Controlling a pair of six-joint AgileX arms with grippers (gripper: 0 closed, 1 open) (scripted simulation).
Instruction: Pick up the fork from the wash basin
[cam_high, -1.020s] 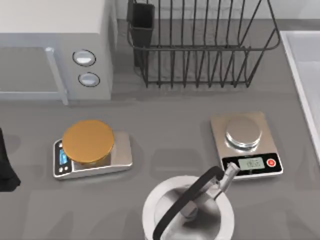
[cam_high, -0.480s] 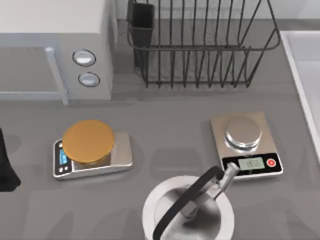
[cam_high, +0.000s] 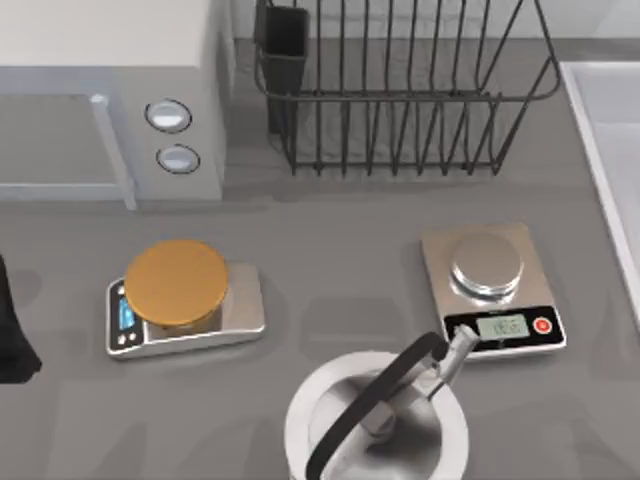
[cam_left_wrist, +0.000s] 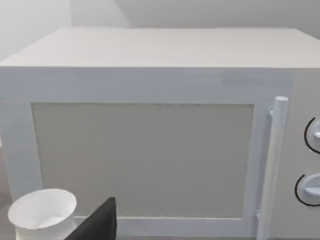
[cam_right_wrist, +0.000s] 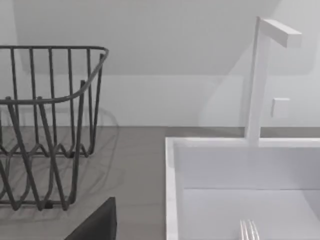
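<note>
The fork (cam_right_wrist: 248, 231) lies inside the wash basin (cam_right_wrist: 171, 165); its silvery tines show at the edge of the right wrist view, the handle out of frame. The basin's pale rim (cam_high: 600, 170) runs along the top view's right edge. A dark part of my right gripper (cam_right_wrist: 97, 223) shows low in the right wrist view, short of the basin and apart from the fork. My left gripper (cam_left_wrist: 98, 225) is parked at the table's left, facing the microwave (cam_left_wrist: 150, 150). The left arm (cam_high: 12, 335) is a dark shape at the top view's left edge.
A black wire dish rack (cam_high: 400, 90) stands at the back, left of the basin. A white faucet (cam_right_wrist: 260, 75) rises behind the basin. Two kitchen scales (cam_high: 185, 300) (cam_high: 492, 290) and a steel kettle (cam_high: 378, 420) occupy the front. A white cup (cam_left_wrist: 42, 212) stands by the microwave.
</note>
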